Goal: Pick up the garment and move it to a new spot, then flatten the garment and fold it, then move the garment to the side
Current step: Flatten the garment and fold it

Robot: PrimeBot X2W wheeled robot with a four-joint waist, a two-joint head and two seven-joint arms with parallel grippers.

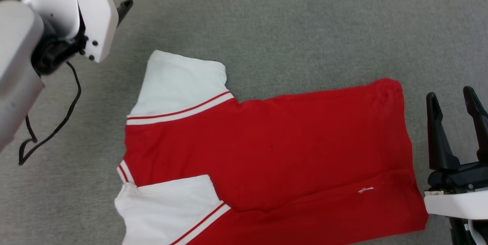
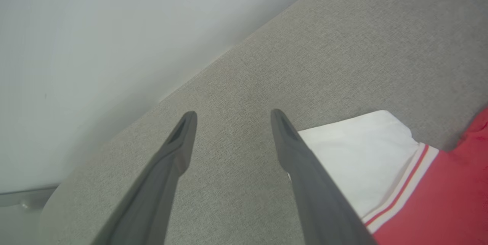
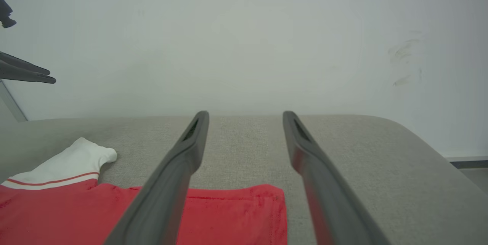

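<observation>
The garment (image 1: 289,149) lies spread flat on the grey table (image 1: 305,39), collar end to the left and hem to the right. It is red, and its far white sleeve (image 1: 181,83) sticks out. The near white sleeve (image 1: 167,207) is folded in over the red body. My left gripper (image 2: 233,117) hovers open above bare table just beyond the far sleeve (image 2: 354,157), holding nothing. One fingertip (image 1: 126,7) of it shows past the white wrist. My right gripper (image 1: 450,94) stands open and empty just right of the hem. In the right wrist view, the right gripper (image 3: 246,116) points out over bare table.
A black cable (image 1: 57,123) loops down from my left arm (image 1: 23,66) over the table's left side. A pale wall (image 3: 244,47) rises behind the table's far edge. The table's rounded corner (image 3: 411,134) lies to the right of the hem.
</observation>
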